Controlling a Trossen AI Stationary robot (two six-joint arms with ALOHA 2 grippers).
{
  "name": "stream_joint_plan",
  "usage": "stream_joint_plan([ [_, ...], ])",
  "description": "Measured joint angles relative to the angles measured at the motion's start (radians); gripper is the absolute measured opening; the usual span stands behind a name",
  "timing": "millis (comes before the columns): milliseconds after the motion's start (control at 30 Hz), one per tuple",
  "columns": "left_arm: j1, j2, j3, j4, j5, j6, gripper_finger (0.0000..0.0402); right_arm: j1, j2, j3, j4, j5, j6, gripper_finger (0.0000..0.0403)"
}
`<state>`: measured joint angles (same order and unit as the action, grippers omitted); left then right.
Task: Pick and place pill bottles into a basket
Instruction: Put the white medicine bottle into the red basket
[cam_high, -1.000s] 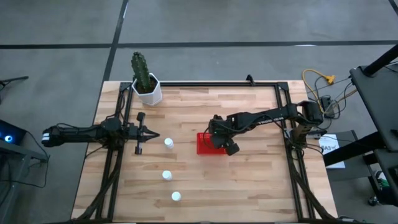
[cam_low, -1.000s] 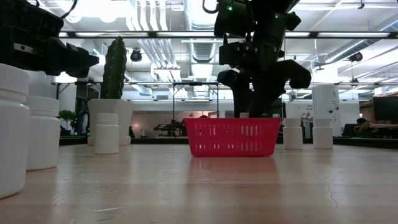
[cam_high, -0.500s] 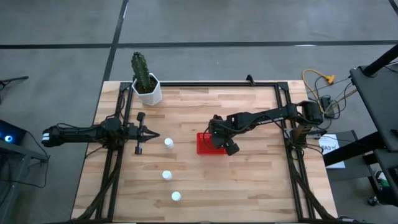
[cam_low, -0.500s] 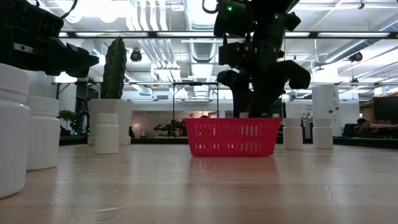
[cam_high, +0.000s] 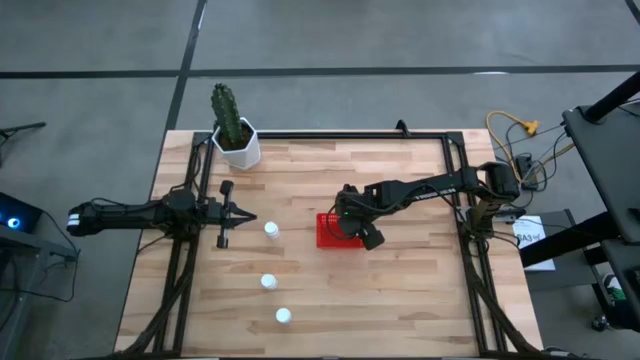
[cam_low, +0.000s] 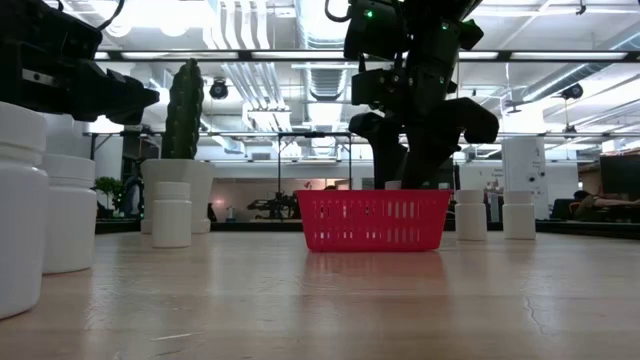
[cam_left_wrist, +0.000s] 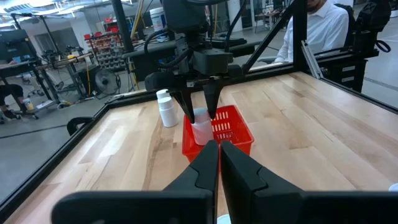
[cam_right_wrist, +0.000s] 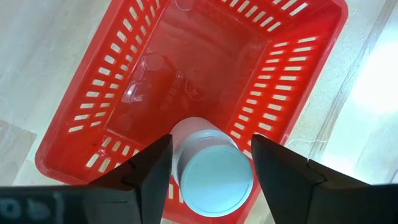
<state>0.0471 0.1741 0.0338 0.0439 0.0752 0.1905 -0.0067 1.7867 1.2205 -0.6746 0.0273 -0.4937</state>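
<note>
Over on the left, the left gripper (cam_high: 243, 217) waits with its fingers pinched together on nothing, arm stretched flat across the table's left side, just beside the nearest of three loose bottles (cam_high: 271, 230) standing in a line toward the near edge.

Now the middle: the red basket (cam_high: 325, 236) sits near the table's centre, and the right gripper (cam_right_wrist: 208, 168) hangs straight down over it, its arm reaching in from the right. A bottle (cam_right_wrist: 212, 168) stands cap up between its fingers (cam_right_wrist: 147, 168), low inside the basket. The fingers look spread a touch wider than the cap, so I'd call this the letting-go, though I can't tell whether they are clear of it.

To do it well: open fully and lift straight up, so a finger doesn't drag the bottle over. It sits near one end wall, which helpfully leaves floor free for the others.

Two more bottles stand outside, beyond the basket.
</note>
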Motion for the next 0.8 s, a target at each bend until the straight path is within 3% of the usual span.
stream_joint_plan([
  [700,0.000,0.000,0.000,0.000,0.000,0.000,0.0000,0.000,-0.011,0.027,-0.001,0.005,-0.012,0.0217],
  [800,0.000,0.000,0.000,0.000,0.000,0.000,0.0000,0.002,-0.011,0.026,-0.011,0.053,-0.012,0.0217],
])
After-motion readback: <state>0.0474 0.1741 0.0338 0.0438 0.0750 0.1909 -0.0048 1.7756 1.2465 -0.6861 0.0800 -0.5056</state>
